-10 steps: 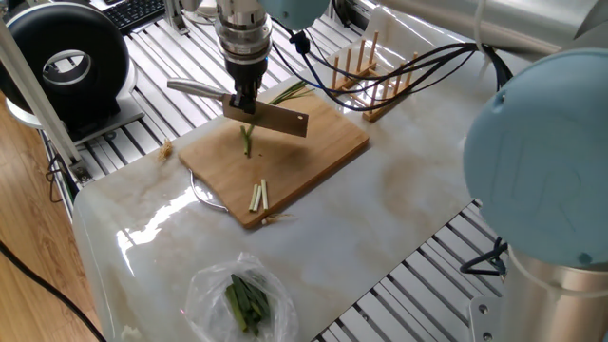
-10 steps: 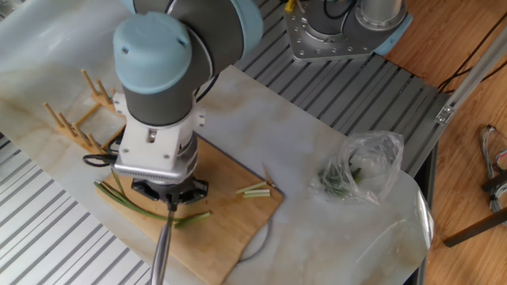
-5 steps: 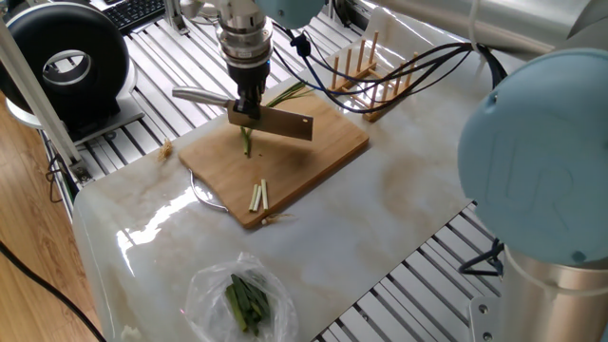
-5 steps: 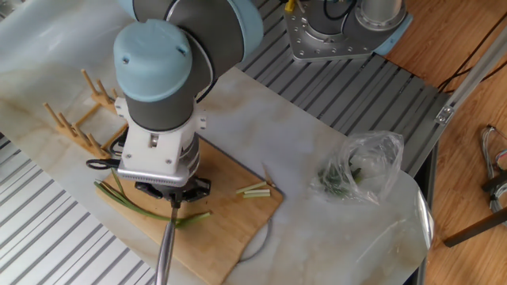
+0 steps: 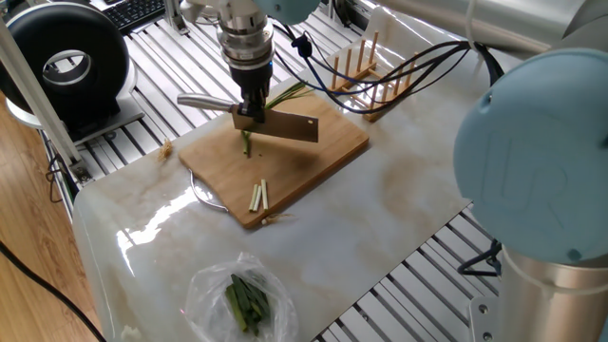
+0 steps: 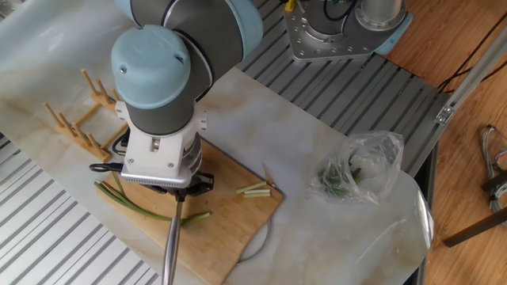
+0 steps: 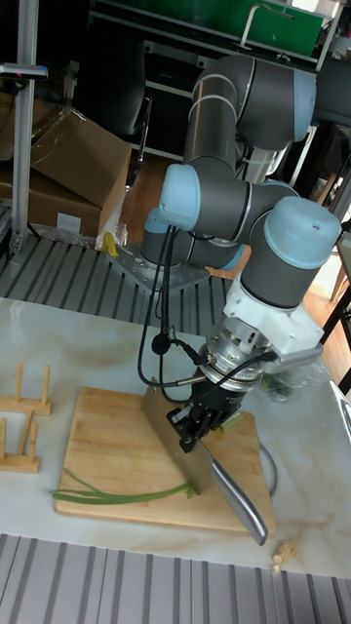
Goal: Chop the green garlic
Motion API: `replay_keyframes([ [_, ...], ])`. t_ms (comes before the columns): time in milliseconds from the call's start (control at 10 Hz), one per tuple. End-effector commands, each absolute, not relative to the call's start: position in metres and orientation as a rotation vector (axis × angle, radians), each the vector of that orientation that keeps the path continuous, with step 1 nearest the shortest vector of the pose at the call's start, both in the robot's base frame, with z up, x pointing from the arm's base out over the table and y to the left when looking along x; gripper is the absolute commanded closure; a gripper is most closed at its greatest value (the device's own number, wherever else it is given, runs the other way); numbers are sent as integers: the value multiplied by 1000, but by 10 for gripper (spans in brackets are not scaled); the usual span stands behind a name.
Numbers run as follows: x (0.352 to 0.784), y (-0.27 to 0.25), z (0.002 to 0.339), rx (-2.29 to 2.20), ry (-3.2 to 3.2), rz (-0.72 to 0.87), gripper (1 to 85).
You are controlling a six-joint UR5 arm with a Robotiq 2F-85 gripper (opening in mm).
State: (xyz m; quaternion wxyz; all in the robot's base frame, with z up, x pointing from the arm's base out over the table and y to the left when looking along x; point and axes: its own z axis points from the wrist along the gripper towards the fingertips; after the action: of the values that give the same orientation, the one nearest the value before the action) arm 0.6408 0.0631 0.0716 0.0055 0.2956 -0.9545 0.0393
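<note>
My gripper [image 5: 249, 111] is shut on a knife where handle and blade meet. The steel blade [image 5: 288, 126] hangs crosswise over the green garlic [image 5: 248, 142], and the handle [image 5: 203, 101] points left. The stalk lies on the bamboo cutting board [image 5: 323, 157], its leafy tips [image 5: 291, 91] reaching past the far edge. In the tall fixed view the gripper [image 7: 198, 430] holds the blade [image 7: 168, 425] just above the stalk [image 7: 117, 495]. In the other fixed view the arm hides the blade; the gripper [image 6: 179, 191] and stalk [image 6: 133, 207] show. Short cut sticks [image 5: 258, 195] [image 6: 255, 189] lie near the board's front edge.
A clear plastic bag of dark green leaves [image 5: 243, 300] [image 6: 359, 169] lies on the marble table near its front edge. A wooden peg rack [image 5: 367, 72] [image 6: 74, 119] stands behind the board. Cables [image 5: 399, 71] trail from the arm across the rack. A metal loop handle [image 5: 203, 195] shows at the board's end.
The gripper and knife have shifted a little to the right along the stalk in the one fixed view. The stalk and cut sticks have not moved.
</note>
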Motion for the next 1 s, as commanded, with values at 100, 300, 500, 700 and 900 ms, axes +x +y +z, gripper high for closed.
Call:
replay_keyframes([
  [100, 632, 66, 70, 906, -2964, 96, 843],
  [300, 628, 68, 70, 908, -2954, 81, 843],
  [500, 622, 73, 71, 908, -2935, 50, 843],
  [700, 615, 78, 74, 909, -2914, 23, 843],
  [900, 608, 85, 75, 896, -2903, -1, 843],
])
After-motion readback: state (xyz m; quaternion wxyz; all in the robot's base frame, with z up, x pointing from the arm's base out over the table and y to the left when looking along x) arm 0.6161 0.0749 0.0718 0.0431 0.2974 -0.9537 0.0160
